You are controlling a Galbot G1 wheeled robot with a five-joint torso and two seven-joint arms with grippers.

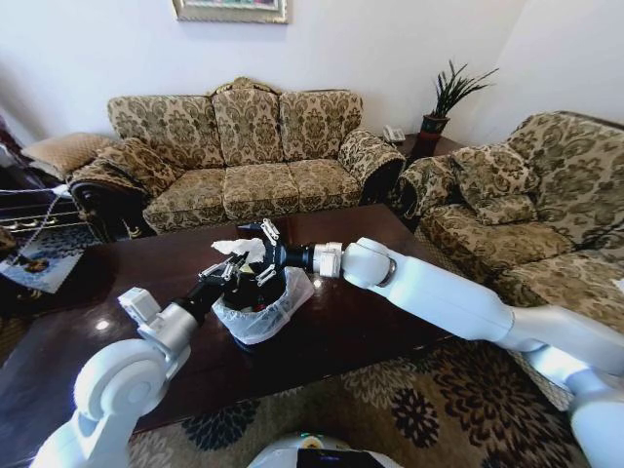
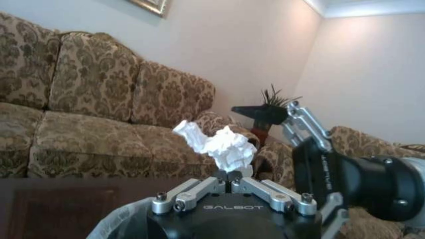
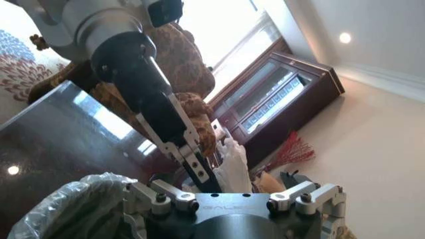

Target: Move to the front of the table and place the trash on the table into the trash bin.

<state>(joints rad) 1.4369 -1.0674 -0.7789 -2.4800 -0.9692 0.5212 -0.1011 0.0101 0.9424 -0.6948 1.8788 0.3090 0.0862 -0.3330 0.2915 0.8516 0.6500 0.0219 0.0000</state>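
- Tissue (image 2: 222,144): crumpled, white, pinched at its lower edge by the left gripper (image 2: 229,175), fingers (image 2: 216,182) clamped together on it, carried high and just over the bin (image 1: 255,310).
- Held by the bottom edge, so most of the wad stands free above the fingertips; judged ready to drop once let go.
- Bin: small, black, lined with a white bag (image 1: 283,314) folded over the rim, standing on the dark counter (image 1: 351,331) near its middle, within reach of both arms.
- Bag mouth open upward, with some scraps seemingly inside already.
- Right gripper (image 1: 261,234): reaching in from the right, just beside the left one above the bin, fingers (image 2: 302,117) apart and holding nothing.
- Placed so close, likely to wait its turn or guard the drop; collision between the two a risk.
- Sofa (image 1: 244,156) behind the counter, armchair (image 1: 517,195) to the right, both well apart from the work.
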